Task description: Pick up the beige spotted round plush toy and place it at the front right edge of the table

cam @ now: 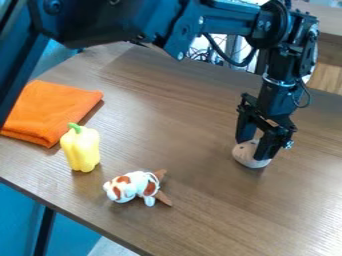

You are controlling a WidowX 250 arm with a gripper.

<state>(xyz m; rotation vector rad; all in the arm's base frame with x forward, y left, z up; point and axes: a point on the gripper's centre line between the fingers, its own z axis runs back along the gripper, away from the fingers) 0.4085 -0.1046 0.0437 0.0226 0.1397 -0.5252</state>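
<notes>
A brown-and-white plush toy (139, 186) lies near a yellow pepper (81, 149), an orange cloth (52, 110) behind (cut off left); the hand (254, 151) is down at a partly hidden, pale rounded object (247, 156).

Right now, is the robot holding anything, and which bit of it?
Maybe the pale round thing. The tool is down at its upper part, but I can't tell whether it really has hold of it.

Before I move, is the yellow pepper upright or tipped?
Upright: the yellow pepper stands on its base, green stem on top.
</notes>
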